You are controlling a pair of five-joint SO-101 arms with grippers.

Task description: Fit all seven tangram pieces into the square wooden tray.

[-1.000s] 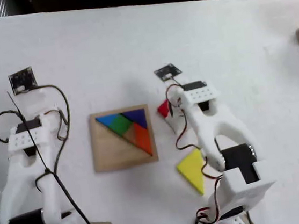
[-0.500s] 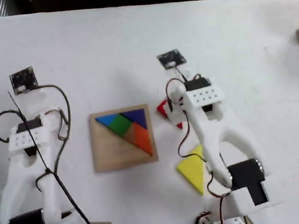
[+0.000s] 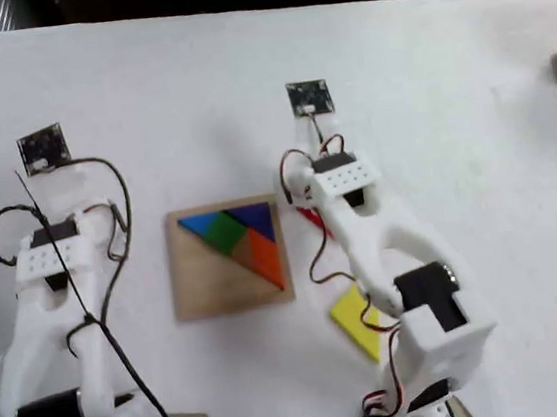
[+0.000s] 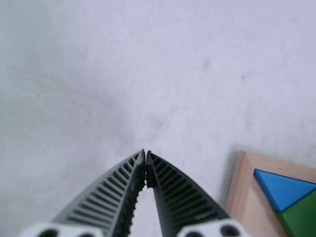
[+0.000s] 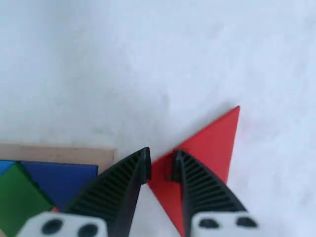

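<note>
A: Change logged?
B: Right gripper (image 5: 160, 160): has swung towards the tray (image 3: 201, 278) and now sits astride the red triangle (image 5: 207, 143), jaws narrowly parted, nothing lifted.
A: Triangle's location?
B: Table (image 3: 444, 69), just beside the tray's right edge. Pickup looks next.

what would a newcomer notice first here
The bright pieces packed into the far right corner of the wooden tray stand out first. Just right of it, the right gripper sits over a red triangle, jaws slightly apart, with a yellow piece lying nearer the arm's base.
</note>
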